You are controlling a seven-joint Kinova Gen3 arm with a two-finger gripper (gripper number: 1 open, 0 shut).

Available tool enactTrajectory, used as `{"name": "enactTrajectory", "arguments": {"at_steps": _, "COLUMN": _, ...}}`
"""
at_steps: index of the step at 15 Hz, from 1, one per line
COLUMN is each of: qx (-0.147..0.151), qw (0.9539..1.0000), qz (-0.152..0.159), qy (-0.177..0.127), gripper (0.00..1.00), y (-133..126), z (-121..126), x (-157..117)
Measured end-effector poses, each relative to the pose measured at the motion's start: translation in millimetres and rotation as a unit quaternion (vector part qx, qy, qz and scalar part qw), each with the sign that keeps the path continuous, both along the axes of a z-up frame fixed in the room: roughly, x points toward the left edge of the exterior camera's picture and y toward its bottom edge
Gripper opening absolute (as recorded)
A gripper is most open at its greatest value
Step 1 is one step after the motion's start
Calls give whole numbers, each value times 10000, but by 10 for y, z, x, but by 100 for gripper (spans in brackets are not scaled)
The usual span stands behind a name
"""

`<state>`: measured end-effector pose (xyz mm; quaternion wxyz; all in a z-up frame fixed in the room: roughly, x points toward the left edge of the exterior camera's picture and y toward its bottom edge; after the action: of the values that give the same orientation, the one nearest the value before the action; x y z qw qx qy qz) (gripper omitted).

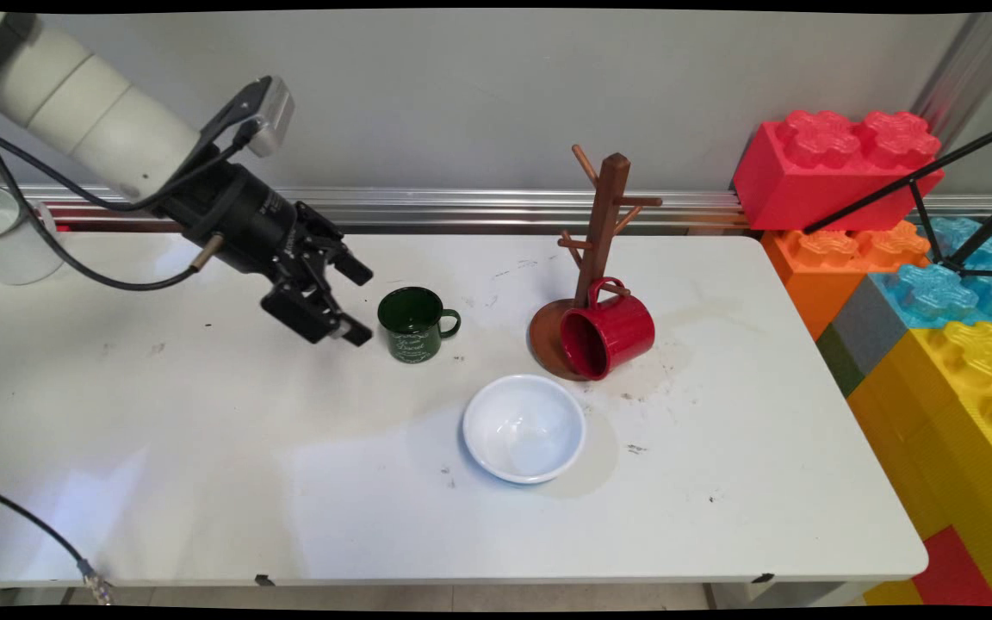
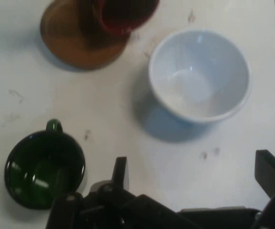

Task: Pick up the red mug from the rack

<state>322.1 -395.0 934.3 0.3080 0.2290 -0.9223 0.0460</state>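
You had broad bare table [image 1: 160,448] across the lower left of the frame. At centre, the green mug [image 1: 411,325], the white bowl [image 1: 524,428] and the mug tree [image 1: 592,258] with its red mug [image 1: 608,337] blocked the way, narrow gaps between them.

Dark green mug [image 1: 414,325] upright on table, handle to picture's right.

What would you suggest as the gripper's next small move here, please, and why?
Probably a short slide toward the green mug, since it is the nearest thing. The gripper hangs open just beside the mug, holding nothing, and the hand view shows the mug upright and off to one side of the fingers, not between them. The white bowl lies farther off.
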Motion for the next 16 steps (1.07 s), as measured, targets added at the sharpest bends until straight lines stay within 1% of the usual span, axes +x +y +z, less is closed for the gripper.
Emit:
{"name": "enactTrajectory", "arguments": {"at_steps": 2, "qx": 28, "qw": 9992, "qz": 225, "qy": 322, "gripper": 100, "y": 5, "z": -101, "x": -38}}
{"name": "enactTrajectory", "arguments": {"at_steps": 5, "qx": 99, "qw": 9957, "qz": 522, "qy": 761, "gripper": 100, "y": 18, "z": -280, "x": -113}}
{"name": "enactTrajectory", "arguments": {"at_steps": 8, "qx": 185, "qw": 9899, "qz": 839, "qy": 1129, "gripper": 100, "y": 16, "z": -472, "x": -200}}
{"name": "enactTrajectory", "arguments": {"at_steps": 10, "qx": 246, "qw": 9847, "qz": 1068, "qy": 1358, "gripper": 100, "y": 2, "z": -588, "x": -274}}
{"name": "enactTrajectory", "arguments": {"at_steps": 12, "qx": 298, "qw": 9799, "qz": 1238, "qy": 1534, "gripper": 100, "y": -14, "z": -685, "x": -351}}
{"name": "enactTrajectory", "arguments": {"at_steps": 16, "qx": 353, "qw": 9723, "qz": 1453, "qy": 1797, "gripper": 100, "y": -30, "z": -843, "x": -484}}
